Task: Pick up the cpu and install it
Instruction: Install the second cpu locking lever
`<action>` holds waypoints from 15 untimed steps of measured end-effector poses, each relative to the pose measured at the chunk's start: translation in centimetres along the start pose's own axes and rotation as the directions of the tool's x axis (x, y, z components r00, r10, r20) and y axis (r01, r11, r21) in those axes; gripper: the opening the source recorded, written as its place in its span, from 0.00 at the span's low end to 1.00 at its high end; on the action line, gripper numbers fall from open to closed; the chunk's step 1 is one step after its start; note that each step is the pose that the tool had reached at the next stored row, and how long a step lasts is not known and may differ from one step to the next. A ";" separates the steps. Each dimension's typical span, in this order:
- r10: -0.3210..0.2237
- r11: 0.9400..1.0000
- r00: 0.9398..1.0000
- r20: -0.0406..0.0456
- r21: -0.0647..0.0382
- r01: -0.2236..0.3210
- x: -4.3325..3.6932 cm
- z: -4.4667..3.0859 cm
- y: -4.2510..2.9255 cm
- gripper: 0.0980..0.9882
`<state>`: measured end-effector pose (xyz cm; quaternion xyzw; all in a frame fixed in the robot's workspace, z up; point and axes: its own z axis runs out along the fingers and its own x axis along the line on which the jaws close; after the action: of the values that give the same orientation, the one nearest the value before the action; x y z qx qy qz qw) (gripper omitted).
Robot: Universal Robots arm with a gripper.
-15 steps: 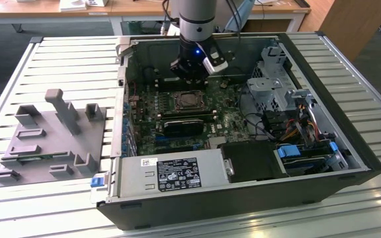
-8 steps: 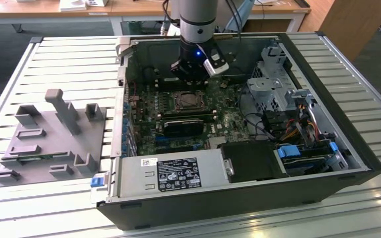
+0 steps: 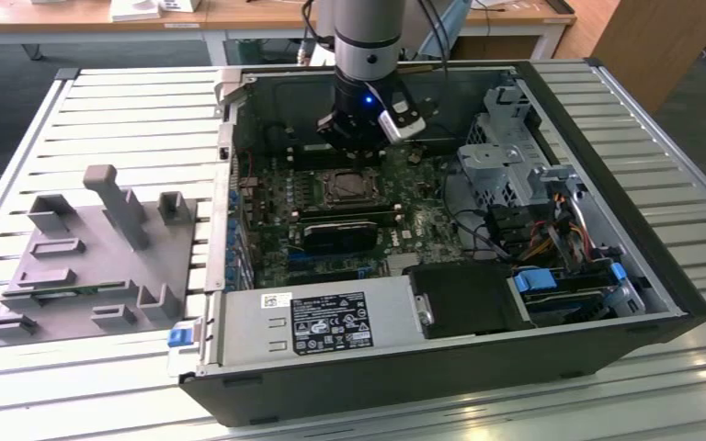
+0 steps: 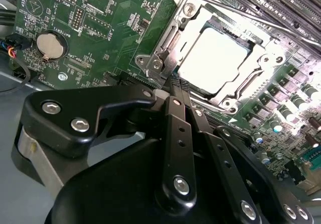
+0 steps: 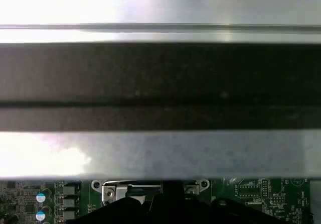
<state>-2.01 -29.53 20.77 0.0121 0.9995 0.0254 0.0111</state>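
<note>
Black end effector (image 4: 179,86), fingers together and empty, is held beside the silvery-grey square cpu (image 4: 216,58), judged already seated; latching seems outstanding.

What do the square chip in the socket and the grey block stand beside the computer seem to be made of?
The cpu looks like metal with a pale satin top that catches the light brightly. The grey fixture looks like matte plastic, dull and uniform with no glints.

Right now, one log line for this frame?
gripper: shut, empty, beside socket | cpu: seated in motherboard socket | case: open, on table
</note>
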 end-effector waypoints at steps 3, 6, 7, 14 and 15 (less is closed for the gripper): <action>0.000 1.000 1.000 0.000 0.000 0.000 -0.04 0.00 -0.11 0.01; 0.000 1.000 1.000 0.000 0.000 0.000 -0.06 -0.01 -0.26 0.01; 0.000 1.000 1.000 0.000 0.000 0.000 -0.07 -0.01 -0.31 0.01; 0.000 1.000 1.000 0.000 0.000 0.000 -0.09 -0.02 -0.59 0.01; 0.000 1.000 1.000 0.000 0.000 0.000 -0.09 -0.03 -0.62 0.01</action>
<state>-1.94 -30.15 20.77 0.0122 0.9995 0.0255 0.0111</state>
